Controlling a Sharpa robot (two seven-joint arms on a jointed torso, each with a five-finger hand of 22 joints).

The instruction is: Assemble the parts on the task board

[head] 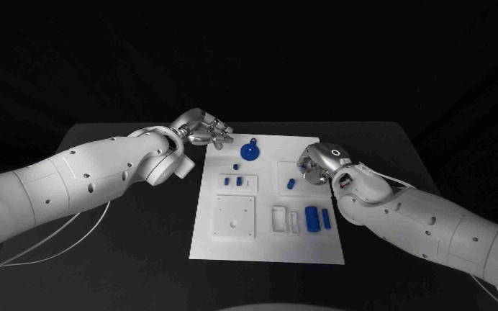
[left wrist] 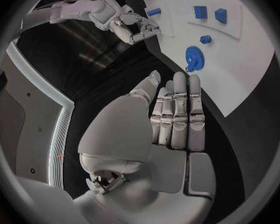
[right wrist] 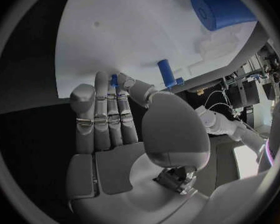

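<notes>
Parts board [head: 265, 250] lies mid-bench. Right hand [head: 314, 167] pinches a small blue peg [right wrist: 114, 80] above it; left hand [head: 204, 129], empty with fingers extended, waits at the far edge. Judged best practice: seat the peg upright, slowly.

Left hand [left wrist: 168, 122] fingers [left wrist: 180, 99] straight and together, near task board [left wrist: 252, 69], holding nothing

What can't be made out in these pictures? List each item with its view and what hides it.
- Head view: whether the right robot hand touches the small blue part beside it; the hand's own bulk hides its fingertips.
- Right wrist view: a small blue part is half hidden behind the fingers; held or not, unclear.
- Right wrist view: the large blue cylinder is cut off by the circle's rim.
- Head view: the round blue part is too small to show detail.
</notes>
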